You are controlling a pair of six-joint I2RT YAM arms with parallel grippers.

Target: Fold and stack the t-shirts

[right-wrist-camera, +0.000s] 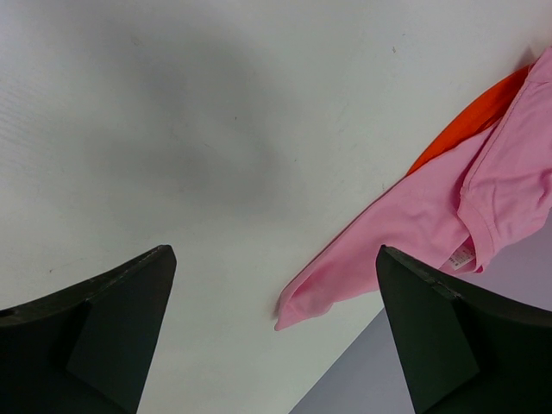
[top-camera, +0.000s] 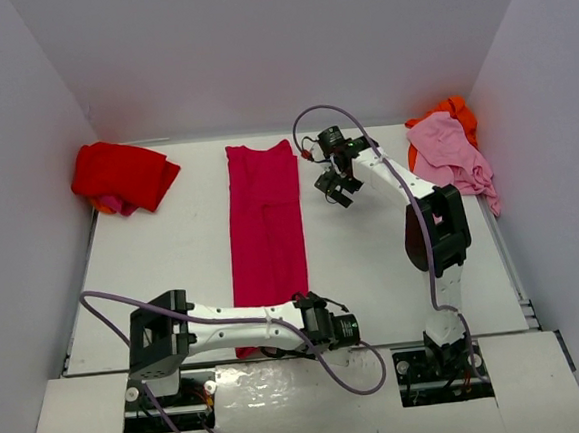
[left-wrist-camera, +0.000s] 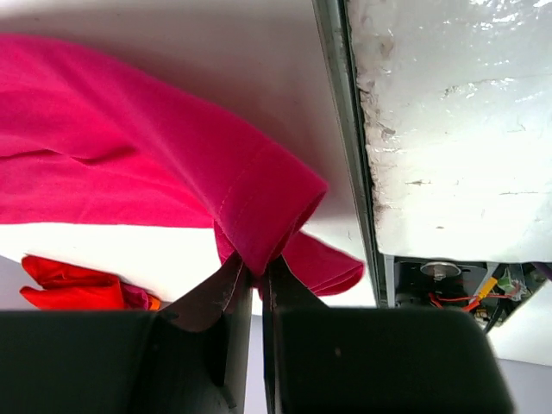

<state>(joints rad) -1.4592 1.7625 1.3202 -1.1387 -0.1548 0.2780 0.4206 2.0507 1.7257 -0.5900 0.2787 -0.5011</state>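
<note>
A crimson-magenta t-shirt (top-camera: 266, 218) lies folded into a long narrow strip down the table's middle. My left gripper (top-camera: 300, 328) is shut on its near hem; the left wrist view shows the cloth (left-wrist-camera: 259, 216) pinched between the fingers (left-wrist-camera: 226, 289) and lifted into a peak. My right gripper (top-camera: 335, 186) is open and empty, held above the table just right of the strip's far end. A bright red t-shirt (top-camera: 121, 176) lies bunched at the far left. A pale pink t-shirt (top-camera: 448, 156) lies on an orange one (top-camera: 454, 111) at the far right; both show in the right wrist view (right-wrist-camera: 466, 207).
The table's near metal rail (left-wrist-camera: 345, 129) and the shiny front board (left-wrist-camera: 448, 121) lie right beside the left gripper. White walls enclose the table on three sides. The right arm's cable (top-camera: 385, 159) loops above the table.
</note>
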